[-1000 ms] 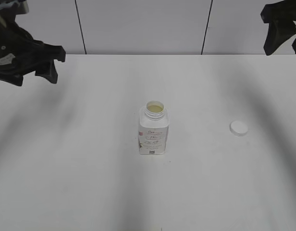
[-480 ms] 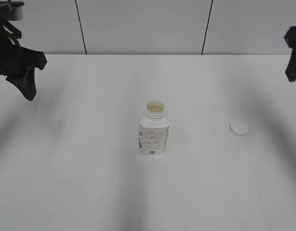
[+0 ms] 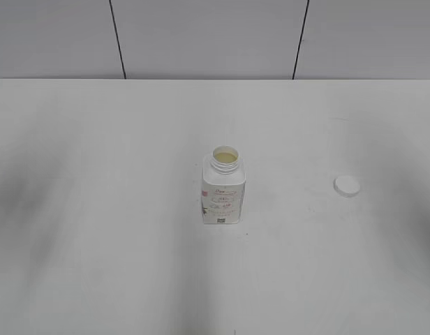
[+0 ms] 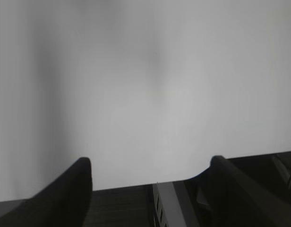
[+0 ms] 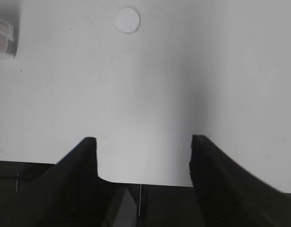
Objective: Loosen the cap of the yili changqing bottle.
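Only the exterior view shows the whole yili changqing bottle (image 3: 221, 189) upright mid-bench, neck uncapped; the cap (image 3: 347, 185) lies well apart to its right. Wrist views show left gripper (image 4: 150, 163) and right gripper (image 5: 143, 142) jaws wide apart, empty; the right wrist view cuts off the bottle.

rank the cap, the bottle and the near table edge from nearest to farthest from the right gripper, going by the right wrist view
1. The table edge, right at the right gripper, its open jaws straddling it.
2. The cap, lying flat on the table ahead, slightly left of centre.
3. The bottle, farthest by a little, cut off at the far left of the view.
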